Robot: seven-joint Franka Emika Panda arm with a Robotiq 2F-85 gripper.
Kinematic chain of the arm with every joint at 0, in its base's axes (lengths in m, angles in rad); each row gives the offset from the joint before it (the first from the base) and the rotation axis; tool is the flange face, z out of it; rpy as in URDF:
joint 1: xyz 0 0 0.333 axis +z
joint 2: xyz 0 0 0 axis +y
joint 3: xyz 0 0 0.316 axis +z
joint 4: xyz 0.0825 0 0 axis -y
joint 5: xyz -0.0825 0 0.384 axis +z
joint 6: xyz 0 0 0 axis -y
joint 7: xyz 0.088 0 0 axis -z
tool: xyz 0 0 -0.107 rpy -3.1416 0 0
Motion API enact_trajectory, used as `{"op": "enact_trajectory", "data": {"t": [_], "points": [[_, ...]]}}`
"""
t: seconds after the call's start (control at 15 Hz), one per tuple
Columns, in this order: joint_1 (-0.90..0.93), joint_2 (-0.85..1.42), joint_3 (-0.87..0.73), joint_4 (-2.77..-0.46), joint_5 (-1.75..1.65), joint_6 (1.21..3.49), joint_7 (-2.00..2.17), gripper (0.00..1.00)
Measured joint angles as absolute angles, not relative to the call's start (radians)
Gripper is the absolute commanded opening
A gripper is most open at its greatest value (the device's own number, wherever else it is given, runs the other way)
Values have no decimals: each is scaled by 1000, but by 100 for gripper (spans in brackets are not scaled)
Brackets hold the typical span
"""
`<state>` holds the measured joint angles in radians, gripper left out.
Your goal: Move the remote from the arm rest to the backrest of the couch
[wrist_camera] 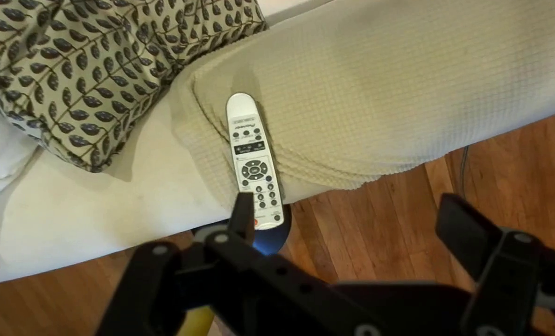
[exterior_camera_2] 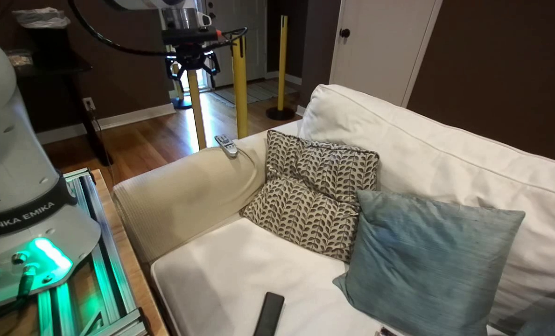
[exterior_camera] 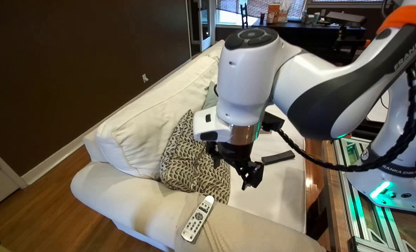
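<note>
Claw (wrist_camera: 347, 210) released, fingers spread well apart with nothing between them. Beneath it, the plank floor (wrist_camera: 324, 242) looks hard and smooth, a poor landing for anything knocked outward. The couch (exterior_camera_2: 202, 280), in cream-white upholstery, will probably give under pressure, so a descent pressed too far could sink into padding. Its backrest (exterior_camera: 159, 105), off to the claw's side, is plump, rumpled cloth with a rounded crest; anything set there off balance could slide down either face. Below the claw, the arm rest (exterior_camera: 106, 185) is a broad soft roll, partly under a beige waffle-weave cover (wrist_camera: 375, 93) whose loose folds a fingertip might pinch too. The patterned pillow (exterior_camera_2: 310, 200), leaf-printed and slouching, might foul a finger if the claw lowers close beside it. Smallest, the remote (wrist_camera: 254, 161) lies on the arm rest, below the claw and toward one finger rather than centred: slim, pale, smooth-looking, studded with little dark buttons. One end seems to jut past the outer curve, so an off-centre touch could tip it floorward.
</note>
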<state>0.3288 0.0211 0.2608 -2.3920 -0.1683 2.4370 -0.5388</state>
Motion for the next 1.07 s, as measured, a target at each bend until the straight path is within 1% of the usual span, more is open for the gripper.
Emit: {"op": "enact_trajectory", "data": {"t": [0.53, 0.87, 1.07], "points": [[303, 215, 269, -2372, -257, 2580, -590, 100], [268, 325, 273, -2302, -257, 2599, -671, 100], [266, 323, 275, -2302, -257, 2599, -671, 100]]}}
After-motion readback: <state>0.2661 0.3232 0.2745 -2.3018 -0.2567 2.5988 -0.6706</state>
